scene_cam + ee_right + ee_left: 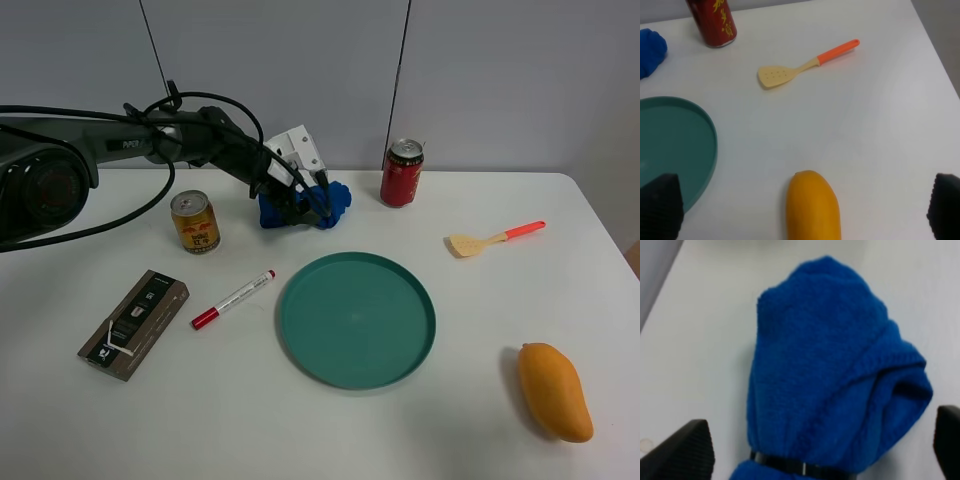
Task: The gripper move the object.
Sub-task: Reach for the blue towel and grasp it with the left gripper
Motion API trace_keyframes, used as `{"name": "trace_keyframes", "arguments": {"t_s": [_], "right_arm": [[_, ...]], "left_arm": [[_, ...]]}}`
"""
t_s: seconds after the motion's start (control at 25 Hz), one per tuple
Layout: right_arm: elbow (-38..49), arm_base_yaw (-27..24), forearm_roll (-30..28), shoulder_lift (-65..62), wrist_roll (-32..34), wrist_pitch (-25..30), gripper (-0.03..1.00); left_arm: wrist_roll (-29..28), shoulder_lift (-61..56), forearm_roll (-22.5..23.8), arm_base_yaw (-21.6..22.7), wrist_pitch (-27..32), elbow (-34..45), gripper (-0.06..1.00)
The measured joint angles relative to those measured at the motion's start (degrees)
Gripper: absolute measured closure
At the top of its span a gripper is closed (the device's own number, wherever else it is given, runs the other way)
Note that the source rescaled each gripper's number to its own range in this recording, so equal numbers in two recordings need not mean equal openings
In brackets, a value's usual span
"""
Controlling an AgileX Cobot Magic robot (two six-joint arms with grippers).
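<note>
At eleven o'clock from the green plate [357, 320], the left gripper [308, 198] straddles the blue knit cloth [825, 355], spread wide; closing looks next.

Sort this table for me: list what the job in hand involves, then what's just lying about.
In the job:
blue knitted cloth
left hand, open, one finger on either side of the cloth

Lying about:
gold can
red can
red marker
green plate
spatula
mango
brown box
</note>
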Motion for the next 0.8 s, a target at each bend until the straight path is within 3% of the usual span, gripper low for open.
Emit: {"name": "trace_keyframes", "arguments": {"t_s": [0.56, 0.64, 0.68, 0.8], "right_arm": [[0.0, 0.0, 0.0, 0.0, 0.0, 0.0, -0.03], [0.0, 0.0, 0.0, 0.0, 0.0, 0.0, -0.03], [0.0, 0.0, 0.0, 0.0, 0.0, 0.0, -0.03], [0.0, 0.0, 0.0, 0.0, 0.0, 0.0, -0.03]], "left_arm": [[0.0, 2.1, -0.8, 0.5, 1.8, 0.0, 0.18], [0.0, 2.1, -0.8, 0.5, 1.8, 0.0, 0.26], [0.0, 2.1, -0.8, 0.5, 1.8, 0.0, 0.36], [0.0, 2.1, -0.8, 0.5, 1.9, 0.0, 0.80]]}}
